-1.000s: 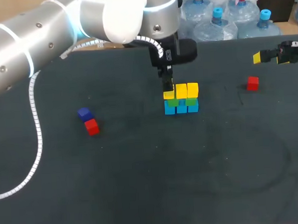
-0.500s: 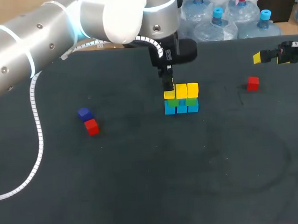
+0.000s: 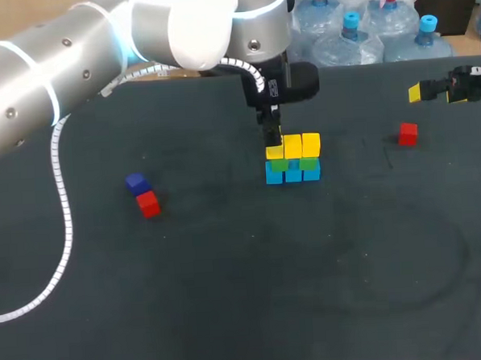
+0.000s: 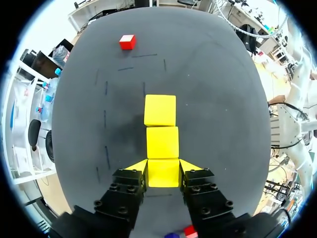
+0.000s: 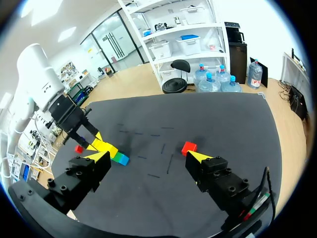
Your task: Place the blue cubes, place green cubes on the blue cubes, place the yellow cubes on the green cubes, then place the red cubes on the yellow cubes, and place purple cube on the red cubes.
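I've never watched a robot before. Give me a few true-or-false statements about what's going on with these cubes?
1. The left gripper grips a yellow cube at the end of the yellow row on the stack. True.
2. The right gripper holds a red cube. False: it is open and empty.
3. A red cube tops the stack. False: both red cubes lie on the table.
4. The purple cube lies next to a red cube. True.

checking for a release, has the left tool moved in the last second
No. The left tool stays on the end yellow cube, same spot above the blue cubes.
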Robot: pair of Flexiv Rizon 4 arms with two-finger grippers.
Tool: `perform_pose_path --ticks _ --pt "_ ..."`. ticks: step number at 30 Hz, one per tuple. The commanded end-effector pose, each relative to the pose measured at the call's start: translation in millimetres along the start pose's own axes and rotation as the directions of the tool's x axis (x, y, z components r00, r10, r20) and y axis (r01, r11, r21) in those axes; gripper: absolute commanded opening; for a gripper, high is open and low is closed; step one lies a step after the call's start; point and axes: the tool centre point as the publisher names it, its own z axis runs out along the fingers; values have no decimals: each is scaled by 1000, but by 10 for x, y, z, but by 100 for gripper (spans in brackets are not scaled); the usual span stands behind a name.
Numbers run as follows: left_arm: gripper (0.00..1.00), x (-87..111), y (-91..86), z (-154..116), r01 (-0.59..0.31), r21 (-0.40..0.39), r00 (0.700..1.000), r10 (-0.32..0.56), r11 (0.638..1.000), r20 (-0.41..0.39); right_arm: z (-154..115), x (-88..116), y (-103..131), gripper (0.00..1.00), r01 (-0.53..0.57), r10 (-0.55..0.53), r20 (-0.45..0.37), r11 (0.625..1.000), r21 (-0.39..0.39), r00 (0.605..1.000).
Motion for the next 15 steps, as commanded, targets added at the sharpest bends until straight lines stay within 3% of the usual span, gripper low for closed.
perform_pose_path --ticks 1,15 --pt "0 -13 51 -1 -2 11 1000 2 1000 -4 4 1 1 100 0 0 1 1000 1 1000" --pt "0 3 61 40 0 18 1000 0 1000 3 4 1 1 100 0 0 1 1000 1 1000"
